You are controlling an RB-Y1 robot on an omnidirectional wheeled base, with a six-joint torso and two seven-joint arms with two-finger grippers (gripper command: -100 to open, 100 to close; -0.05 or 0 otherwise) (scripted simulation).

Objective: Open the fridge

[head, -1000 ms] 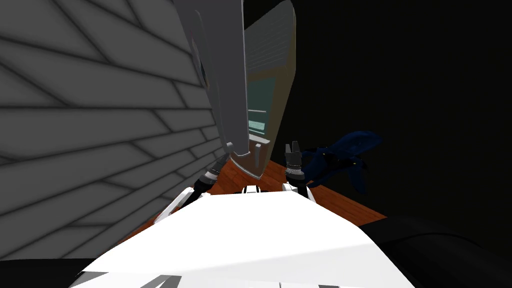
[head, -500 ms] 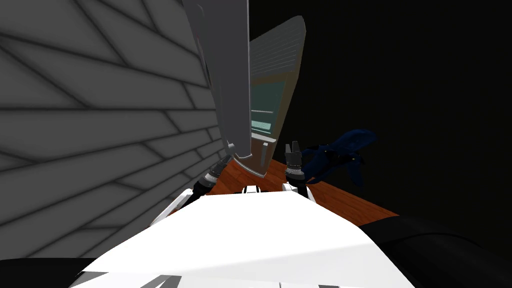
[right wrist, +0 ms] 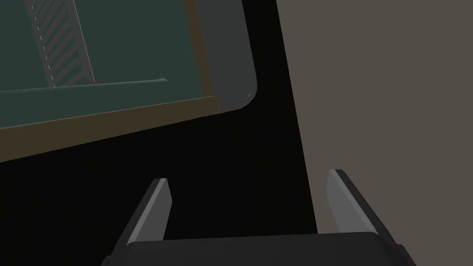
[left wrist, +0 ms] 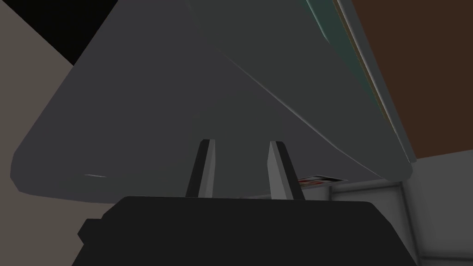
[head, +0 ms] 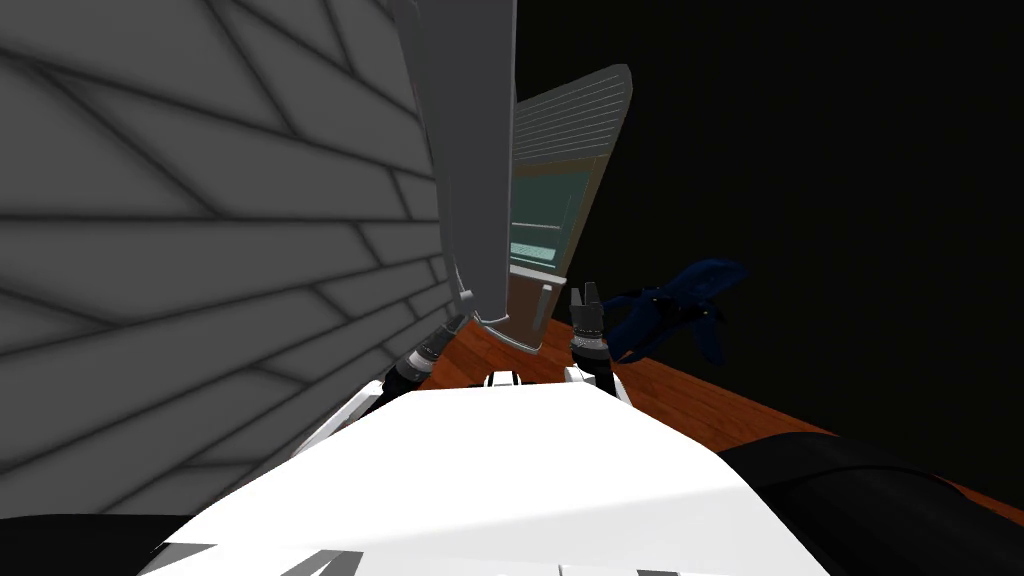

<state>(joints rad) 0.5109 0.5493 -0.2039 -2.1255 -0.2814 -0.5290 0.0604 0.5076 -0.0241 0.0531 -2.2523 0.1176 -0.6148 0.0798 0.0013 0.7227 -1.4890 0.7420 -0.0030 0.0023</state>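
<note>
The fridge's grey door (head: 470, 150) stands ajar and shows edge-on ahead of me. Behind it the fridge body (head: 585, 120) reveals a teal inside with shelves (head: 540, 215). My left gripper (head: 462, 305) is low at the door's outer side. In the left wrist view the left gripper (left wrist: 239, 148) has its fingers apart in front of the grey door (left wrist: 184, 92), gripping nothing. My right gripper (head: 585, 292) hangs open to the right of the door's lower corner. From the right gripper (right wrist: 249, 203) I see the teal fridge inside (right wrist: 115, 46).
A grey panelled wall (head: 200, 250) runs close along my left. Brown wooden floor (head: 680, 390) lies under the fridge. A dark blue object (head: 680, 300) sits on the floor to the right of my right gripper. Beyond it is a black area.
The door has swung a little further out and more of the fridge's inside shows. The whole head view has shifted, so I have moved as well. The right arm has kept its pose.
</note>
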